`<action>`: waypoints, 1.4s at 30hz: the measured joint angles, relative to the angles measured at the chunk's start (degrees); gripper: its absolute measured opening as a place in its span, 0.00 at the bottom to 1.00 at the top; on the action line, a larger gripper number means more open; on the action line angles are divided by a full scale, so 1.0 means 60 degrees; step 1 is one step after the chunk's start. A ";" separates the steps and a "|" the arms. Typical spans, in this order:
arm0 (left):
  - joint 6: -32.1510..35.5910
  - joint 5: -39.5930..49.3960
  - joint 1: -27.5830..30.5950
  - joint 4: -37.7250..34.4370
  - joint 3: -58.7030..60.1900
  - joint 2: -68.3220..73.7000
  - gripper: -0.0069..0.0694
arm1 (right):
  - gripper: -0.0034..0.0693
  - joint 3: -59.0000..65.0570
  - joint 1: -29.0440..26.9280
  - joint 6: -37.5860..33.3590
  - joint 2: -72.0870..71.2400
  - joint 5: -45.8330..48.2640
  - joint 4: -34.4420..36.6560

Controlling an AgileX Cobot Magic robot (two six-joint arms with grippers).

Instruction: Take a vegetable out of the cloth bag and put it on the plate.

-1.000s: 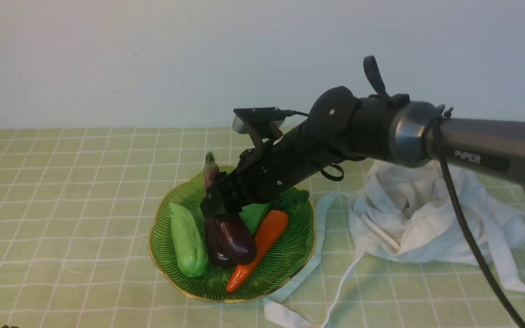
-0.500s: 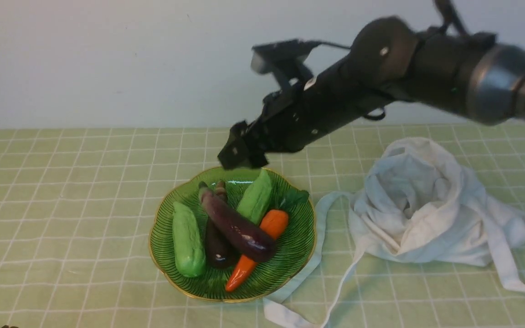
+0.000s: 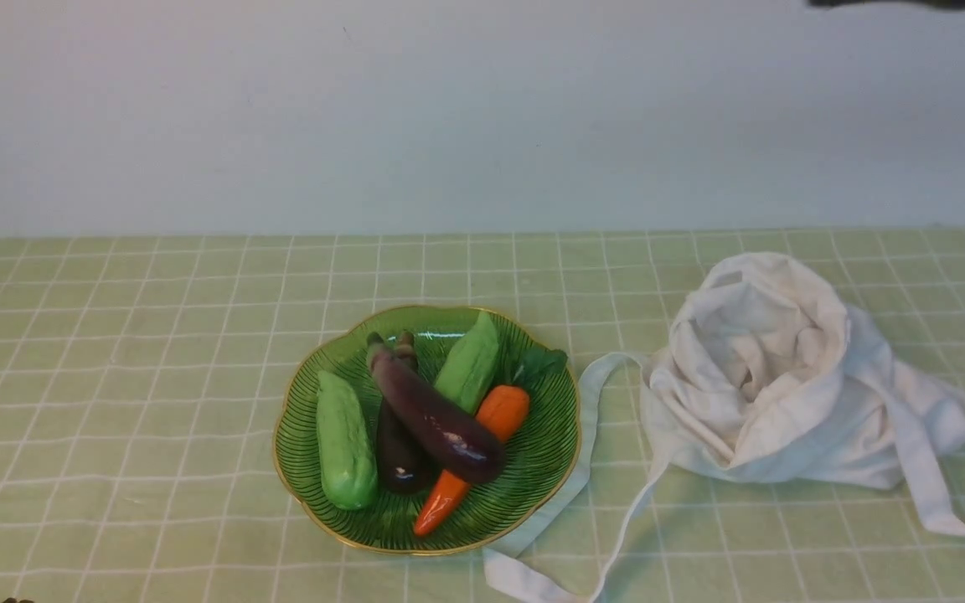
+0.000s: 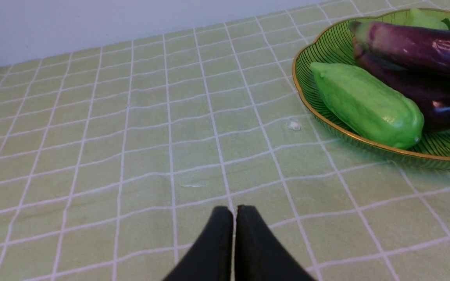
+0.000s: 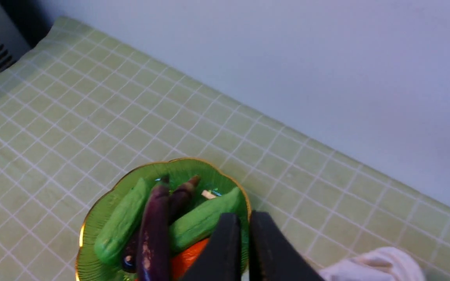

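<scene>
Bench (image 3: 114, 419): covered in a pale green checked cloth, with a plain wall behind. I place everything below against the plate.

Cloth bag (image 3: 776, 385): off-white and slumped in a heap on the bench to the plate's right, mouth facing up. One flat strap (image 3: 583, 435) runs just beside the plate's right rim and curls round its near side.

Plate (image 3: 524, 477): round, ribbed green with a thin gold rim, sitting flat on the bench.

Long eggplant (image 3: 436, 419): out of the bag and on the plate. It lies slantwise across the middle, stem end toward the wall, on top of the other vegetables.

Two pale green gourds: one (image 3: 344, 452) along the plate's left side, the other (image 3: 470, 364) toward its far right.

Carrot (image 3: 474, 456): right of centre, its middle under the long eggplant.

Shorter dark eggplant (image 3: 399, 461): between the left gourd and the carrot, partly covered.

Leafy green (image 3: 541, 364): at the plate's far right edge.

Right gripper (image 5: 245, 216): high above the plate's bag-side edge, jaws brought narrow and holding nothing.

Left gripper (image 4: 234, 210): low over bare bench off the plate's left side, jaws pressed together and empty.
</scene>
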 joint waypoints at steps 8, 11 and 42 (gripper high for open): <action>0.0000 0.0000 0.0000 0.0000 0.0000 0.0000 0.08 | 0.03 0.1589 -0.0447 0.1709 -0.4018 -0.0426 -0.2270; 0.0000 0.0000 0.0000 0.0000 0.0000 0.0000 0.08 | 0.03 0.3140 -0.0446 0.2352 -0.5677 -0.1129 -0.2616; 0.0000 0.0000 0.0000 0.0000 0.0000 0.0000 0.08 | 0.03 0.8683 -0.0446 0.3480 -1.0877 -0.4156 -0.1783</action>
